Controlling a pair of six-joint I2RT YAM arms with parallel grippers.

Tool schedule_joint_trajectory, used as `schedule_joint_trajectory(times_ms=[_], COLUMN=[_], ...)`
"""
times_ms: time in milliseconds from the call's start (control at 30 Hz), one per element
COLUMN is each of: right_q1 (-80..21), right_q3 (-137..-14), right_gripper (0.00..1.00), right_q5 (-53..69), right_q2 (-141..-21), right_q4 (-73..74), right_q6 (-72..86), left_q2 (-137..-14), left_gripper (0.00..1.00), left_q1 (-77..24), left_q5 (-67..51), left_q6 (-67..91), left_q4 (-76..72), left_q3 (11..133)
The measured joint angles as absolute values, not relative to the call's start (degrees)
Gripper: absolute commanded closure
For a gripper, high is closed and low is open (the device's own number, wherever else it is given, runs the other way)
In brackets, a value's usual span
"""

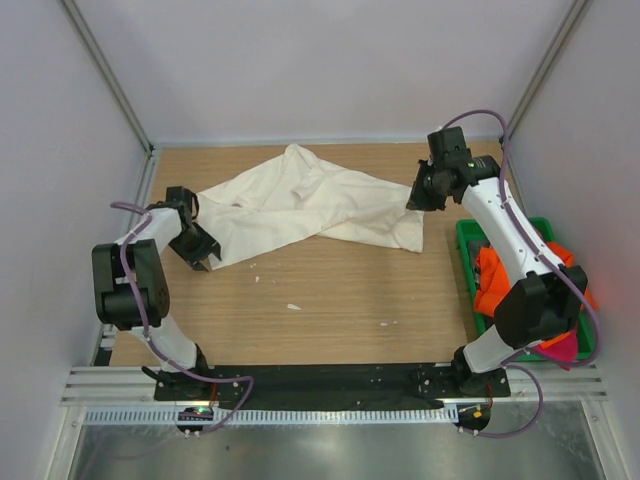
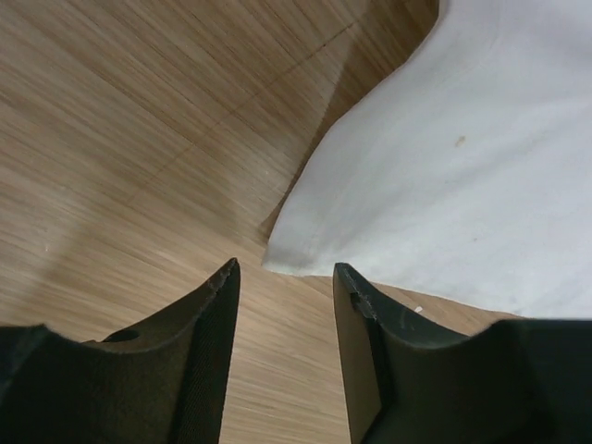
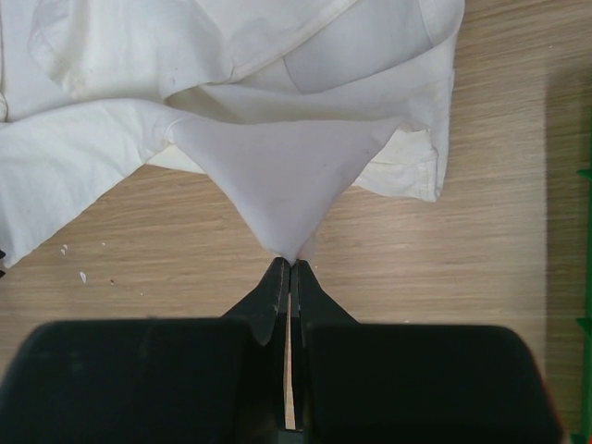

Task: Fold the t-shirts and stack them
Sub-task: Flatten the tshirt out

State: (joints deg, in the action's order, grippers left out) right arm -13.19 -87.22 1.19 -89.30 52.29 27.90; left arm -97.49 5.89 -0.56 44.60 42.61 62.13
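Note:
A large cream-white t-shirt [image 1: 300,200] lies crumpled and spread across the back of the wooden table. My right gripper [image 1: 416,198] is at its right end, shut on a pinch of the cloth. In the right wrist view that pinch rises as a taut cone of t-shirt [image 3: 287,176] into the closed gripper [image 3: 289,263]. My left gripper [image 1: 206,260] is low at the shirt's left end. Its jaws stand open with the t-shirt's corner [image 2: 462,166] between their tips. More t-shirts, orange [image 1: 490,280] and magenta [image 1: 562,348], sit bunched in a bin.
A green plastic bin [image 1: 463,240] stands at the table's right edge, beside the right arm. Small white specks [image 1: 293,306] lie on the wood in the middle. Grey walls close in the left, back and right sides.

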Motion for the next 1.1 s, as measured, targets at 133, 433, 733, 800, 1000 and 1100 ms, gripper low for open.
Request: schedule_joint_trajectory(times_ms=[133,433,733,800,1000,1100], right_q1=[-13.2,-13.2,-13.2,-13.2,-12.1,-9.3], right_q3=[-87.2,-87.2,-87.2,-87.4,-90.7,-94.7], right_gripper=[0.99,0.99,0.99,0.99,0.99,0.99], right_q5=[1.5,1.8,1.8,1.8,1.7,1.4], right_q2=[-89.3,-89.3,-89.3,-89.4,-91.7,-94.2], right_q4=[52.3,52.3,52.3,52.4,52.4,52.4], right_q6=[27.7,27.7,27.7,27.8,30.4,32.5], left_q2=[-99.1,-100.7,-101.1,-101.0,-97.7,-92.3], left_gripper=[0.54,0.56,1.0,1.0,1.0,1.0], left_q1=[6.7,7.1,7.5,7.5,7.5,7.5], left_q5=[-0.7,-2.3,-4.9,-5.2,-4.0,-2.8], left_q6=[44.6,45.7,48.1,48.1,47.5,47.2], left_q4=[41.6,40.5,38.6,38.4,41.4,44.2], left_q3=[62.2,62.0,61.3,61.3,62.7,66.5])
